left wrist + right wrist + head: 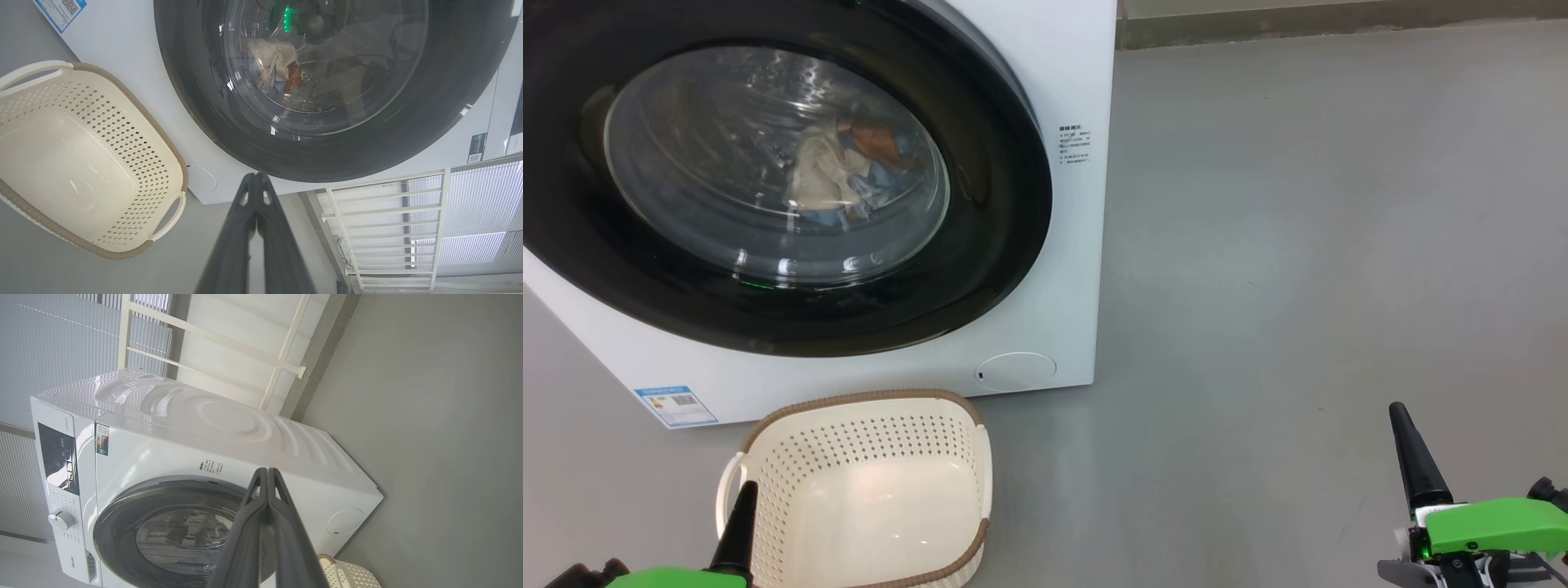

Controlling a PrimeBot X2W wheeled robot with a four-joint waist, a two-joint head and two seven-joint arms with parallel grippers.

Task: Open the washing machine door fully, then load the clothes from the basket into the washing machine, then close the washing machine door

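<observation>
Lying lengthwise along washing machine (1066, 269) front, basket (866, 441), left hand (747, 492), right hand (1400, 415) closed, empty

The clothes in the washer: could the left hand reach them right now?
Probably not. The shut door covers the clothes, and the left hand sits low near the basket.

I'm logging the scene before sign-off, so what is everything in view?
washing machine: one, white, on the floor
door: one, black rim, clear glass, shut
clothes: one heap, cream, blue, orange, inside the machine
basket: one, cream, brown rim, empty, on floor before machine
label: one, blue, machine's lower front corner
flap: one, white, round, below the door
dial: one, white, control panel
railing: one, white, beyond the machine
floor: one, grey, underfoot
left fingers: two, dark, shut, by the basket
right fingers: two, dark, shut, over bare floor
</observation>
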